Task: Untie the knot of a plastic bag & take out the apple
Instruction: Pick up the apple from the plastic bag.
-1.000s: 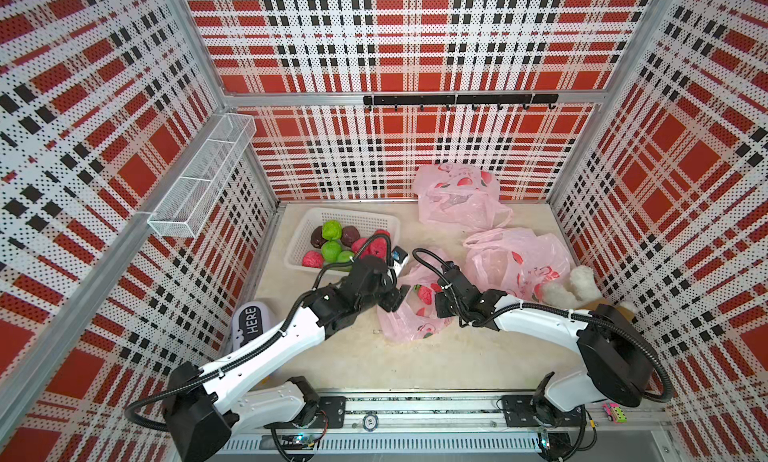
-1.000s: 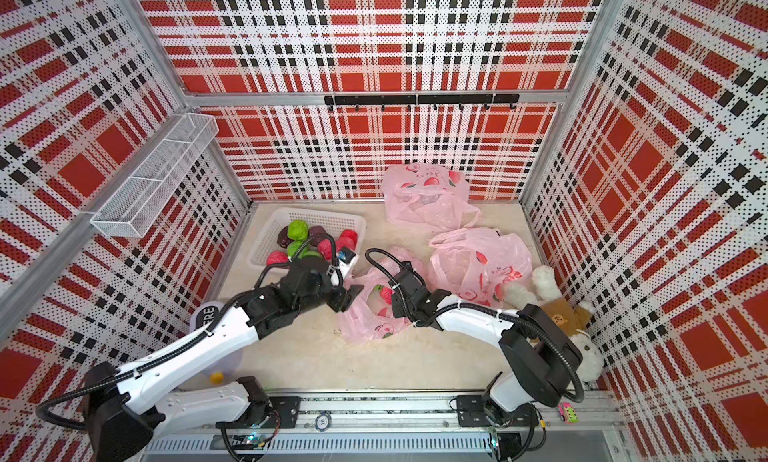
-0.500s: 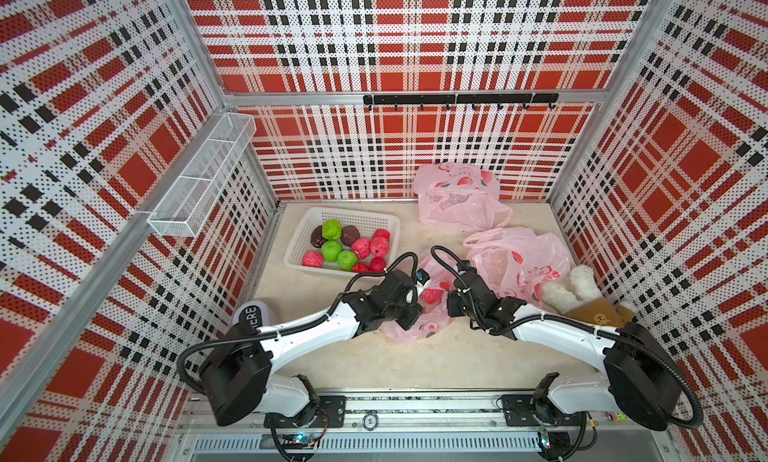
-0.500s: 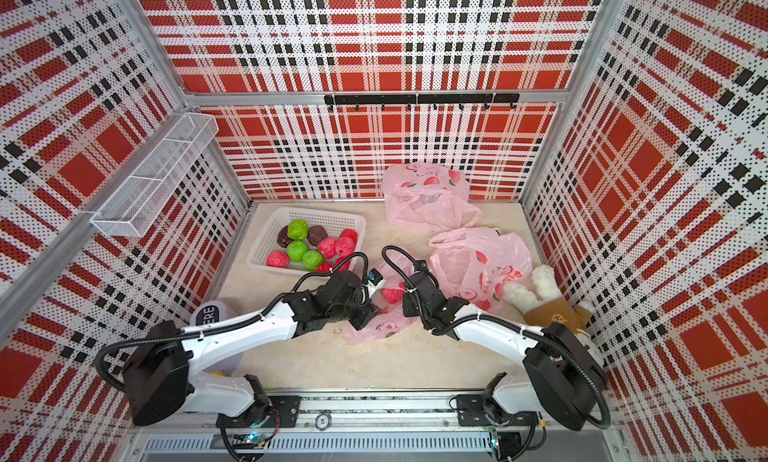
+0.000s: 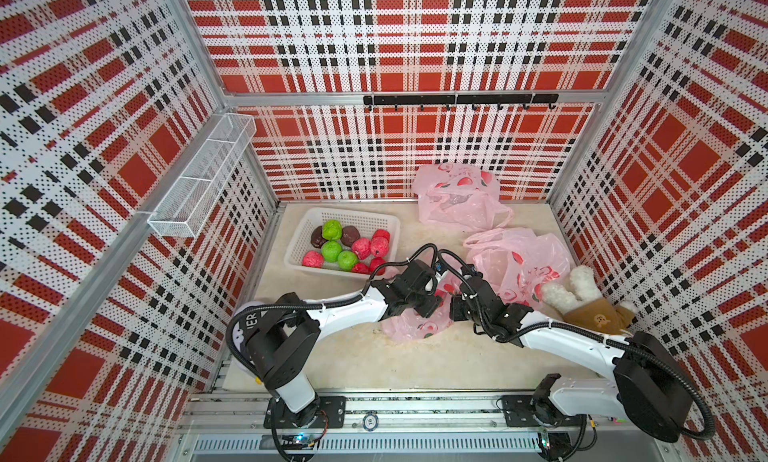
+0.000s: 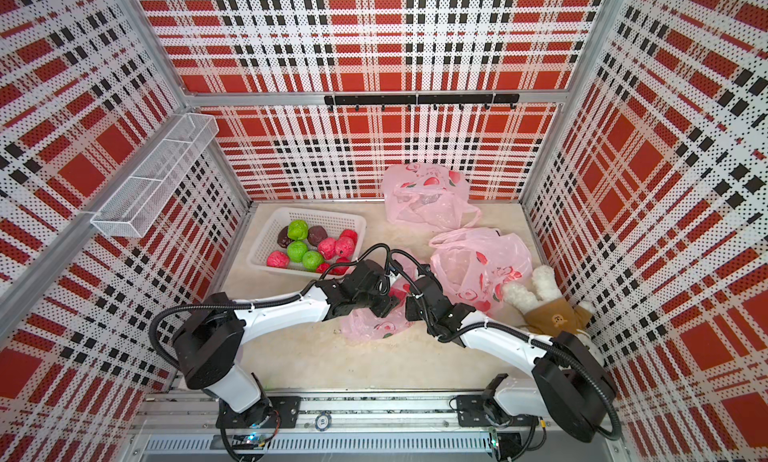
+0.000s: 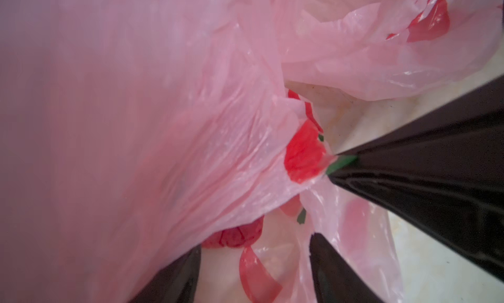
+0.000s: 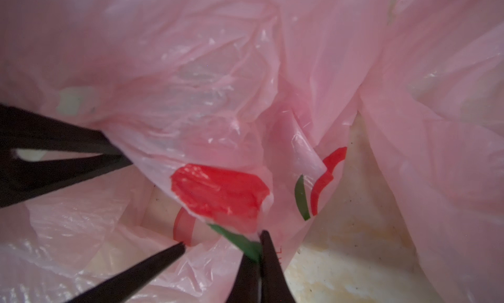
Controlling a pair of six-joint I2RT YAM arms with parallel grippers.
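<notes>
Bag [image 5: 415, 327] of pink plastic lies crumpled on the table [image 5: 436, 356] between both arms, near the basket [image 5: 361, 219]. The right gripper [image 8: 259, 249] pinches its green-printed edge tight. The left gripper [image 7: 256, 241] stands spread, with loose film sagging between its fingers [image 7: 332, 271].

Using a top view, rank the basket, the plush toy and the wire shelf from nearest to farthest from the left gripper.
1. Basket: just to the left of the left gripper, toward the back wall.
2. Plush toy: off to the right, beyond the bag.
3. Wire shelf: mounted up on the left wall.
</notes>
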